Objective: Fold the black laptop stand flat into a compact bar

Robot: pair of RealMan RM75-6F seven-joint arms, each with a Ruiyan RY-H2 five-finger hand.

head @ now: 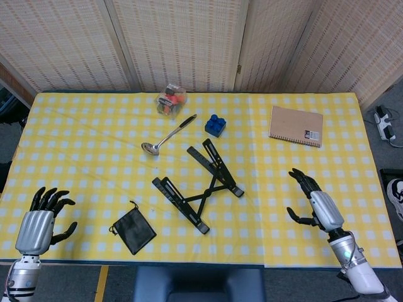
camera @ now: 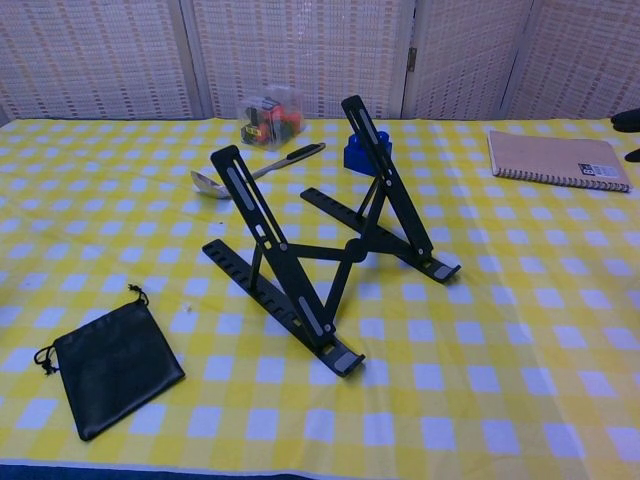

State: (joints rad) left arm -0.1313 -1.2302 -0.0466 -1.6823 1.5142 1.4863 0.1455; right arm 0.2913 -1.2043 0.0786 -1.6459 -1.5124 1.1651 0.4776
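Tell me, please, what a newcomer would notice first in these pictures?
The black laptop stand stands unfolded, its arms raised, mid-table on the yellow checked cloth. The left hand and right hand hover open at the near corners, touching nothing.
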